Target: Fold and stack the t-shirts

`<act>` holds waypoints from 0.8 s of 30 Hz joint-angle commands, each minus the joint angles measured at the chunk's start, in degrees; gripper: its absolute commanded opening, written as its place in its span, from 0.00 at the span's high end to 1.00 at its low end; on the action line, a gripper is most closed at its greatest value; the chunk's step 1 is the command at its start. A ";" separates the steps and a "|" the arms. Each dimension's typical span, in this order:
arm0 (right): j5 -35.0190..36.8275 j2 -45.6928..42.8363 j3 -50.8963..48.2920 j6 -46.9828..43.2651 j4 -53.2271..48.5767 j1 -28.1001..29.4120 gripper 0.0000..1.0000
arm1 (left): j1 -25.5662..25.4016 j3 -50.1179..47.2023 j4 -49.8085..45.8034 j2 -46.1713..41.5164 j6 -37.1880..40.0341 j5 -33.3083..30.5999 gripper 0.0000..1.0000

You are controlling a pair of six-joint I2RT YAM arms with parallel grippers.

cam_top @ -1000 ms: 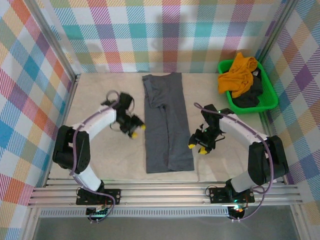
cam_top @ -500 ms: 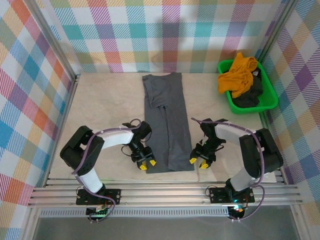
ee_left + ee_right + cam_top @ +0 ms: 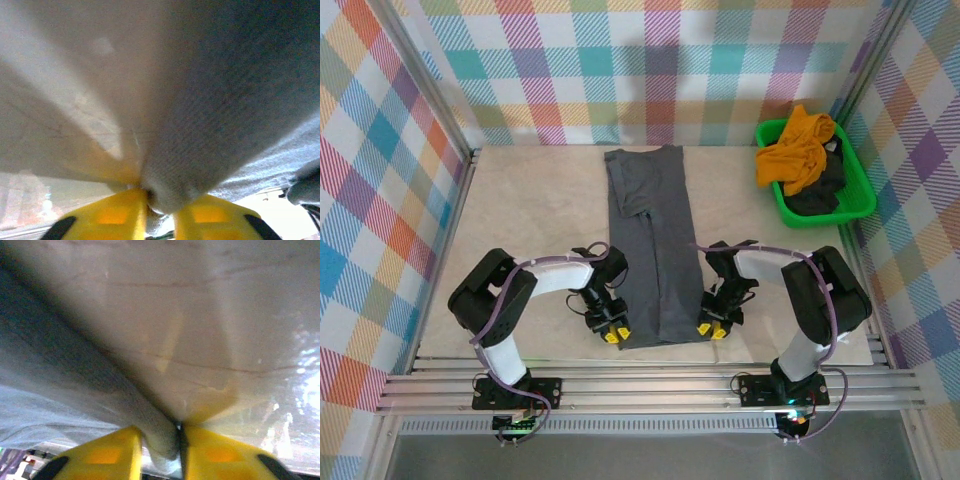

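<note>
Left wrist view: the left gripper has its yellow fingers nipped almost together on a bunched corner of the large slate-grey cloth t-shirt. In the right wrist view the right gripper pinches the opposite corner the same way. From the top external view the 2 grippers sit at the lower centre of the frame, 1 on each lower corner of the shirt's bottom edge, each arm on its own side. From there the shirt lies flat on the beige table as a narrow strip. Its long axis runs straight up the frame, away from both grippers. The fold probably means carrying that held edge up the frame along this axis, both arms in step. The mustard-orange t-shirt and the dark charcoal t-shirt lie heaped in the green plastic bin at upper right, well apart.
</note>
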 commanded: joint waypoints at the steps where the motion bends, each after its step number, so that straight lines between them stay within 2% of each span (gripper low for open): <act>1: -2.26 1.82 -0.56 0.97 5.53 2.13 0.87 | -0.96 -0.36 -1.61 1.37 1.13 -3.43 0.87; 3: -2.37 0.78 -0.48 1.06 5.25 2.32 0.94 | -1.03 -0.80 -2.47 0.17 1.18 -4.04 0.98; 4: -2.62 -0.01 -0.51 0.98 4.79 2.48 0.97 | -1.03 -1.12 -2.81 -0.73 1.11 -4.28 1.00; 11: -3.23 -8.82 2.67 0.63 -3.12 2.84 1.00 | -0.54 0.10 -6.81 -10.69 -1.09 -6.40 1.00; 15: -1.15 -10.33 8.04 0.54 -7.43 0.95 1.00 | 3.49 3.10 -6.02 -14.79 -5.12 -7.23 1.00; 19: -0.16 -8.07 16.88 0.89 -7.86 -2.42 1.00 | 8.24 9.64 -3.16 -12.51 -6.85 -6.73 1.00; 24: 1.19 0.74 30.90 0.98 -7.27 -5.95 1.00 | 14.15 21.05 -1.06 -4.81 -6.63 -7.57 1.00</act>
